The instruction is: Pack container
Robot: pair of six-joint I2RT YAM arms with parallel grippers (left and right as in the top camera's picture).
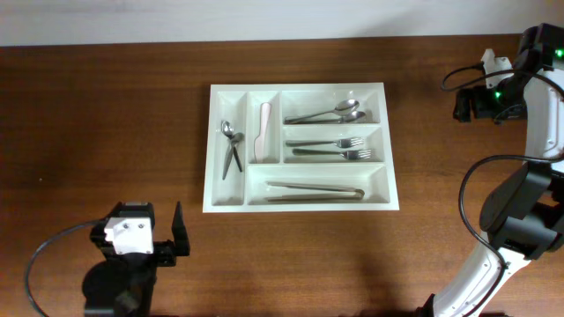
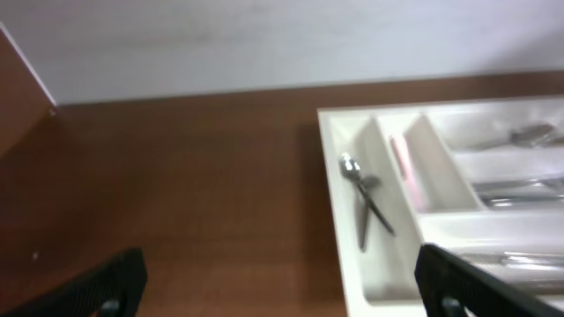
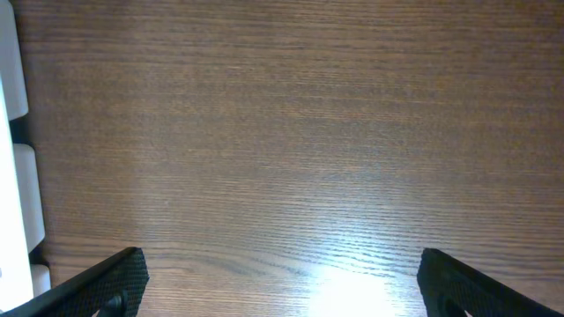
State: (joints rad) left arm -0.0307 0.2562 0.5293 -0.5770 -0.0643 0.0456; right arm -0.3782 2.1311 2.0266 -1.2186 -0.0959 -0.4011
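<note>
The container (image 1: 391, 145) is a white five-compartment tray in the middle of the wooden table. It holds small spoons (image 1: 231, 148) and a pale-handled knife (image 1: 263, 132) in its two narrow slots. The wider slots hold spoons (image 1: 328, 114), forks (image 1: 333, 148) and tongs (image 1: 314, 191). My left gripper (image 1: 139, 217) sits near the front left, short of the tray, open and empty. In the left wrist view the gripper (image 2: 282, 286) faces bare wood, with the container (image 2: 330, 176) at the right. My right gripper (image 1: 467, 101) hangs at the far right, and in its wrist view it (image 3: 282, 282) is open over bare wood.
A pale wall runs along the table's far edge (image 1: 282, 37). The right arm's white links and black cables (image 1: 493, 211) take up the right side. A white object (image 3: 13, 158) shows at the left edge of the right wrist view.
</note>
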